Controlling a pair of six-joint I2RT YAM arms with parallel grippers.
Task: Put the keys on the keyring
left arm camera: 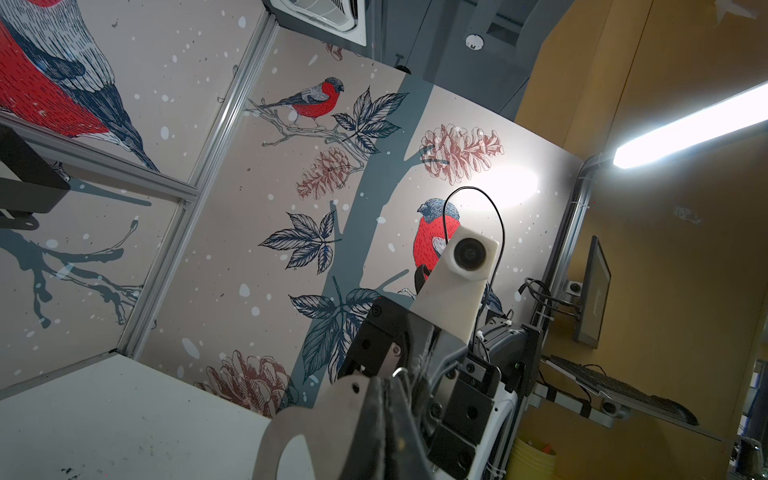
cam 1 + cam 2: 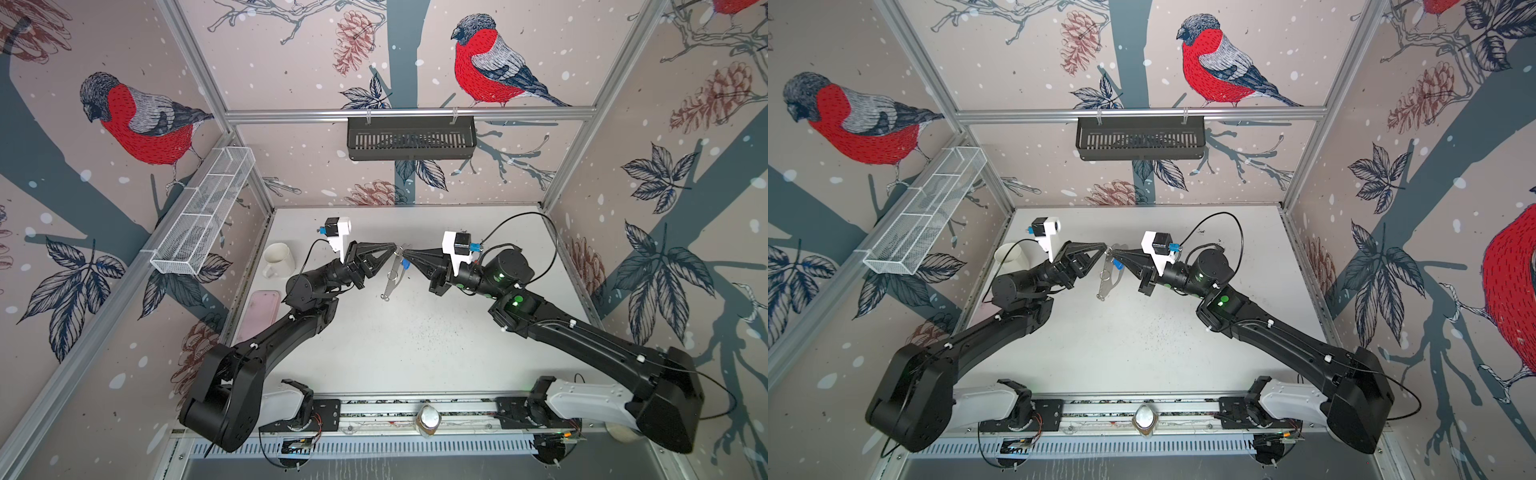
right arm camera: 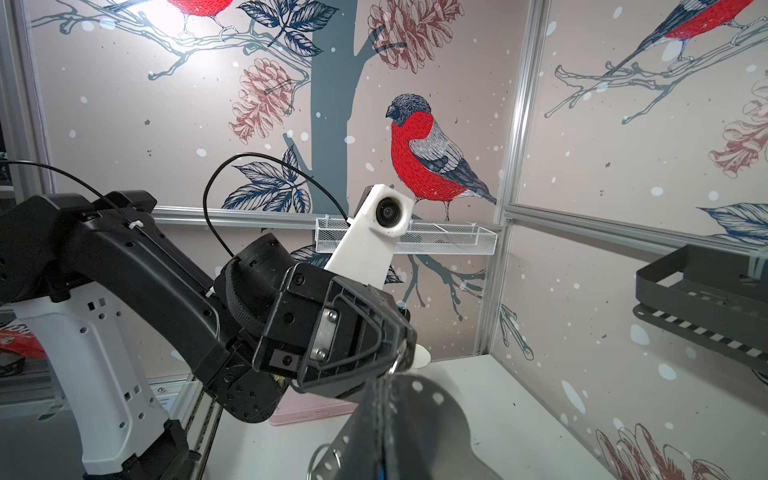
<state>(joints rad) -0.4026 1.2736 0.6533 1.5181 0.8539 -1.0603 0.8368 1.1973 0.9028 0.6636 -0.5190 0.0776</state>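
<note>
white table (image 2: 415, 353); left fingers (image 2: 380, 249) and right fingers (image 2: 419, 255) pressed together at hanging keyring (image 2: 390, 279), keys (image 2: 405, 262) mostly hidden.

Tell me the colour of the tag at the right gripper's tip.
The tag is blue; it shows best in a top view.

Two arms work at one table (image 2: 415, 353): one left arm (image 2: 291, 328) and one right arm (image 2: 582, 336). There is one keyring (image 2: 389, 286), one blue tag (image 2: 405, 262), one white mug (image 2: 277, 258), one pink tray (image 2: 262, 311), one white mesh basket (image 2: 203, 212) and one black slotted basket (image 2: 411, 137). The keys are too small to count.
</note>
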